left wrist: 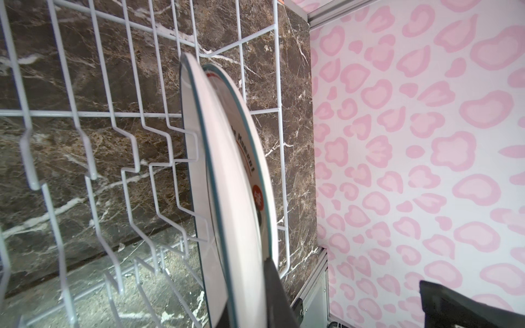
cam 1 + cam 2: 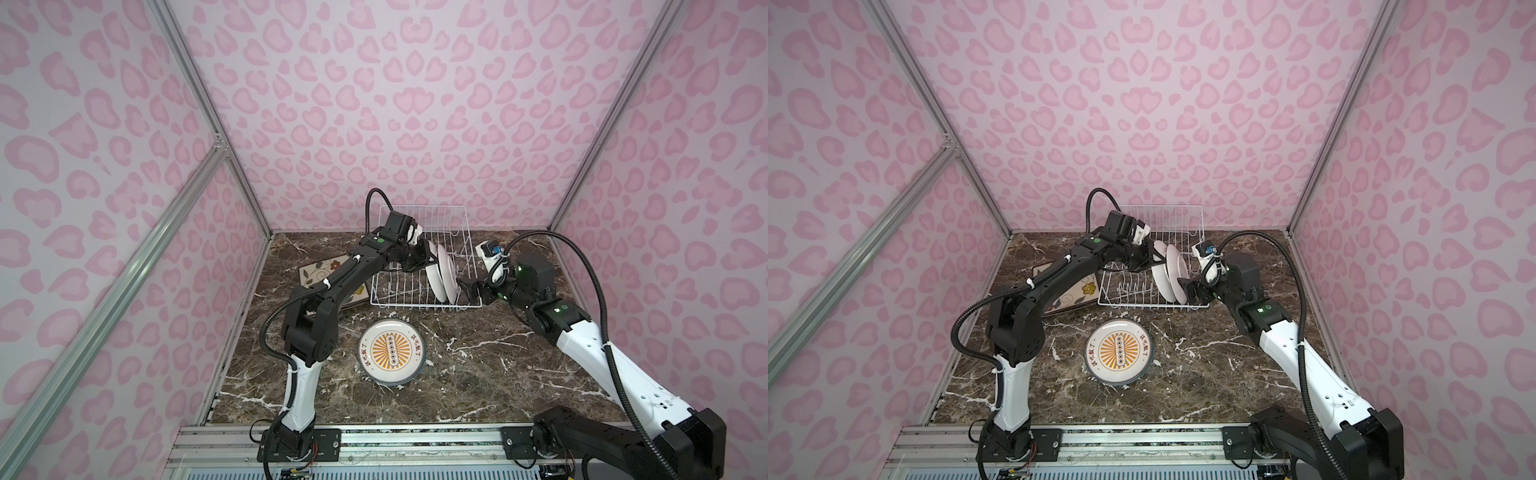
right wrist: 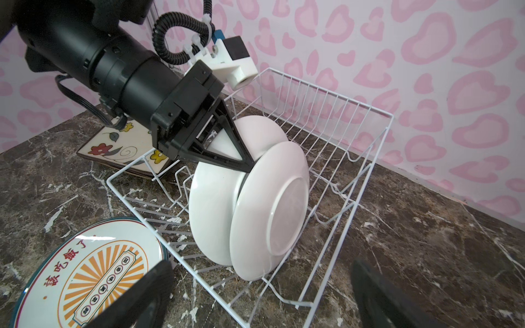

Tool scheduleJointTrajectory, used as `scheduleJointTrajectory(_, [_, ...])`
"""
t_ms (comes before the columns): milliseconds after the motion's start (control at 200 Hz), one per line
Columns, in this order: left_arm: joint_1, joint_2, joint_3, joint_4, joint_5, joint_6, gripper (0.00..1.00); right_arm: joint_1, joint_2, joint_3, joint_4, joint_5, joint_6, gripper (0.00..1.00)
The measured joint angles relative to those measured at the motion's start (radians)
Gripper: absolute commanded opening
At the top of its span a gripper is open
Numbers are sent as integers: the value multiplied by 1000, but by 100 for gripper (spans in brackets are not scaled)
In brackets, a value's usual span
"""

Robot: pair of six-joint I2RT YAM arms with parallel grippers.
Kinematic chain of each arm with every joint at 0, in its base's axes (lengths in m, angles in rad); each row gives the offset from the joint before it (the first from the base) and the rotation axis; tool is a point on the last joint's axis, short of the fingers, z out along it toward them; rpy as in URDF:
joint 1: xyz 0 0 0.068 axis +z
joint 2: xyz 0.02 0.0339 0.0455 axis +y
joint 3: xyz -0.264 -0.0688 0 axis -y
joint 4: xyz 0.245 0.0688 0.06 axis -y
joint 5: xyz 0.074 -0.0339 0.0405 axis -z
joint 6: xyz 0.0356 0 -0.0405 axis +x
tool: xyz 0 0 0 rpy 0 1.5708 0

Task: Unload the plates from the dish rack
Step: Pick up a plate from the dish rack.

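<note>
left gripper [image 3: 247, 169] is clamped on the centre-frame round plate [image 3: 272, 210]; right gripper [image 2: 466, 289] is spread wide. Best lifted straight up off dish rack [image 3: 331, 91].

- Dish rack [image 2: 409, 291]: one.
- Round white plates [image 3: 272, 213] on edge in the rack: two.
- Printed round plate [image 2: 392, 351] flat on the table [image 2: 498, 374]: one face showing, second rim beneath.
- Square flowered plates [image 3: 119, 144]: a stack, count unclear.
</note>
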Motion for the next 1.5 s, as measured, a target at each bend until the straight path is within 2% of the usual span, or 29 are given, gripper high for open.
scheduleJointTrajectory(360, [2, -80, -3, -67, -13, 58, 4, 0, 0, 4, 23, 1, 29, 99])
scheduleJointTrajectory(870, [34, -196, -99, -64, 15, 66, 4, 0, 61, 74, 47, 38, 124, 99])
scheduleJointTrajectory(1095, [68, -255, -177, -15, 30, 33, 4, 1, 45, 47, 98, 79, 162, 99])
scheduleJointTrajectory(1500, [80, -281, -192, 37, 73, -31, 4, 1, 50, 50, 128, 124, 176, 99])
